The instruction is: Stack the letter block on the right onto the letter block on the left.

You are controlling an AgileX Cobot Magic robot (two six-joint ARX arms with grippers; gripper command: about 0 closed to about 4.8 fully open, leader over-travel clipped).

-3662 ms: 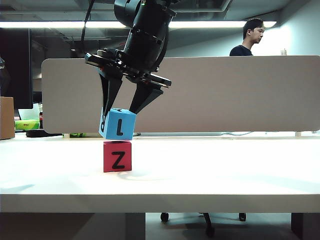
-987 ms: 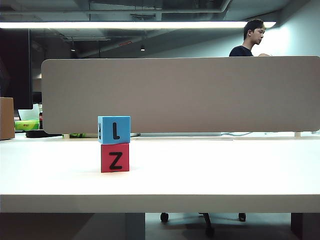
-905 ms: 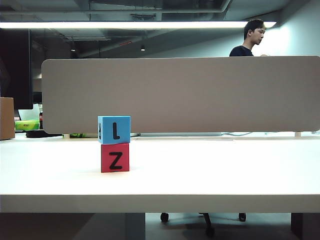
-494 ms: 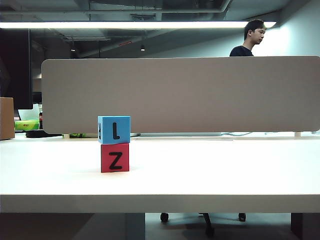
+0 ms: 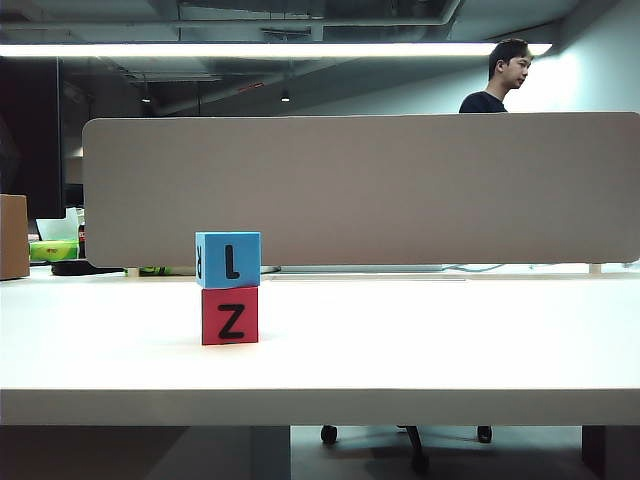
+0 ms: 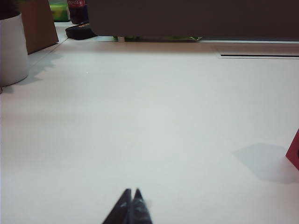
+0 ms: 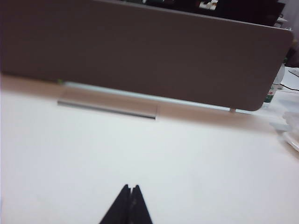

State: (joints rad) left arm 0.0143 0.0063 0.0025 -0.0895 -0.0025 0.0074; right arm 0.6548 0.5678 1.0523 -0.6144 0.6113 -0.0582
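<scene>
A blue letter block (image 5: 229,260) marked L sits squarely on a red letter block (image 5: 230,316) marked Z, left of the table's middle in the exterior view. No arm shows in that view. A red corner of the lower block (image 6: 295,151) peeks in at the edge of the left wrist view. My left gripper (image 6: 131,191) hovers low over bare table, shut and holding nothing. My right gripper (image 7: 130,187) is also shut and empty, over bare table facing the grey divider panel (image 7: 140,51); neither block shows in its view.
The grey divider panel (image 5: 360,190) runs along the table's far edge. A cardboard box (image 5: 13,236) stands at the far left, with a white cylinder (image 6: 13,49) and a cola bottle (image 6: 77,10) near it. A person (image 5: 498,75) is behind the panel.
Several seconds ago my right gripper held the blue block tilted over the red one. It has since let go and left the exterior view. The stack has stood still over the last second.
</scene>
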